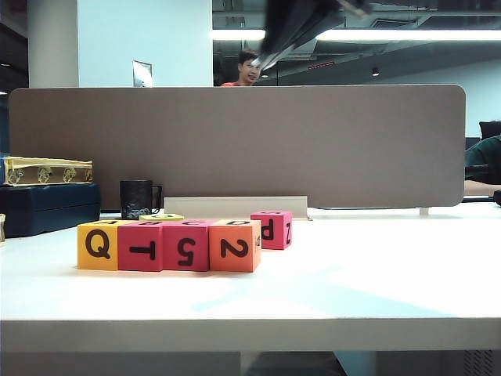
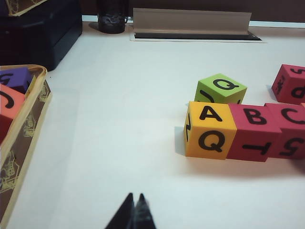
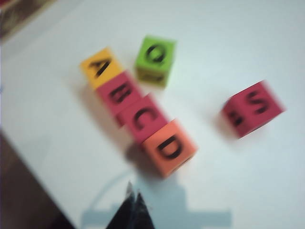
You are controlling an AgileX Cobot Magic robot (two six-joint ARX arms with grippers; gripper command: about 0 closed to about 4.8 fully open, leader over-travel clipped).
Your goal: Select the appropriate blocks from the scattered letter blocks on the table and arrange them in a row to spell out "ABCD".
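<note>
Four letter blocks sit touching in a row near the front left of the bench (image 1: 376, 266): the yellow-orange cube (image 1: 98, 245) with A on top and Q facing front, the pink-red cube with B on top and T in front (image 1: 142, 247), the pink-red cube with C on top and 5 in front (image 1: 186, 247), and the orange cube (image 1: 235, 246) with D on top and 2 in front. Read from above in the right wrist view, the tops spell ABCD, so the arranging looks complete.

Just behind the row's left end rests the lime green cube (image 2: 220, 88), close to the A cube though whether they touch cannot be told; the pink-red cube with P (image 1: 272, 229) stands apart behind the right end.

The right claw (image 3: 132, 202) hangs above the bench just off the D end, its fingers together and holding nothing; this view is blurred. The left claw (image 2: 135, 207) is also closed and empty, low over bare bench well left of the row.

The step in hand appears to be clearing the arm away. Done well, that means lifting straight up and off from the D cube, so no finger brushes the light foam row out of line.

Further back are a dark mug (image 1: 138, 198), a dark case (image 1: 48, 206) and a patterned box (image 2: 21, 157) holding spare blocks.
</note>
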